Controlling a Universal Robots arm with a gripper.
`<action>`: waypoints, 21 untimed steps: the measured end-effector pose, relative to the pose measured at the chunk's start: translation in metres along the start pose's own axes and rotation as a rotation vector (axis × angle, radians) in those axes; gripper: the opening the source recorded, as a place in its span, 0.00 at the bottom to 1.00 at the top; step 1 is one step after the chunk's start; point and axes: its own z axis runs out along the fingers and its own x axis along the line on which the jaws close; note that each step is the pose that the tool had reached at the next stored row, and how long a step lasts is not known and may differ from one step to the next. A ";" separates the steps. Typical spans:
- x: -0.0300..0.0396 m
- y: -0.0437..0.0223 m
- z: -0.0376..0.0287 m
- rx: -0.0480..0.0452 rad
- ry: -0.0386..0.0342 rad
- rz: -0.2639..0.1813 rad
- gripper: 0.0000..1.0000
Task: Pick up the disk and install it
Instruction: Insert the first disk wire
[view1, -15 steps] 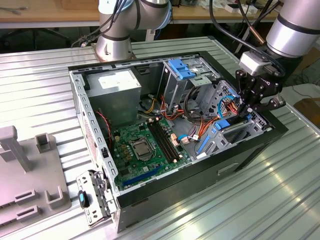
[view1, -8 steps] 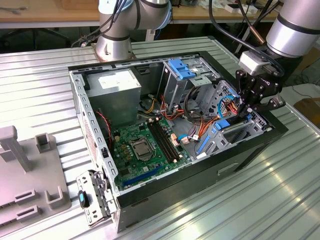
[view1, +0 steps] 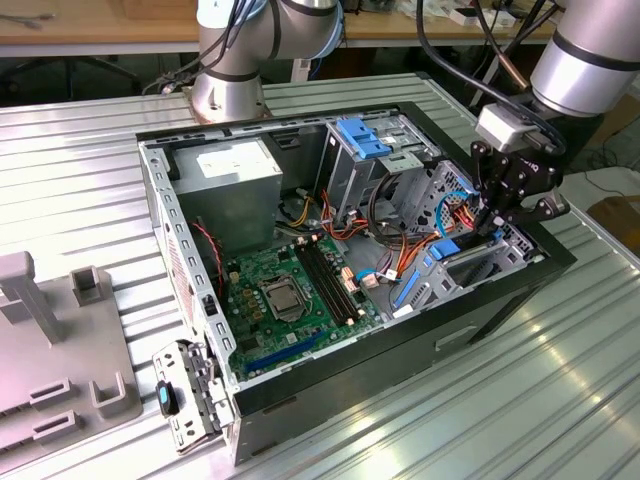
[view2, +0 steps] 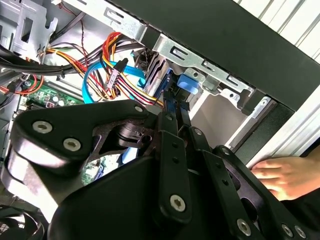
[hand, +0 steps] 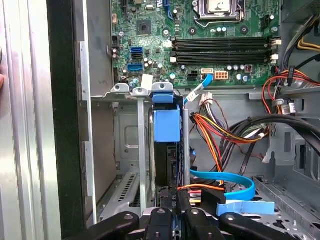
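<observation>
The ribbed metal surface (view1: 560, 380) carries an open computer case (view1: 330, 390) with its green board (view1: 290, 290) exposed. A grey power box (view1: 235, 175) sits at the case's far side. At the exterior view's right, the arm reaches down into the drive bay, its gripper (view1: 487, 228) low among coloured cables (view1: 460, 205). The disk (hand: 166, 150), in its blue carrier, stands on edge in the bay slot. The fingers (hand: 172, 200) are closed on its end in the first wrist view. A hand (view2: 282, 176) rests on the surface beside the case.
</observation>
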 end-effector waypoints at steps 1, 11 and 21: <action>0.0000 0.0000 0.0000 0.0000 0.0000 0.000 0.16; 0.0002 -0.0003 -0.0044 -0.0003 0.0004 0.007 0.16; -0.0004 -0.0003 -0.0030 -0.0003 0.0005 0.008 0.16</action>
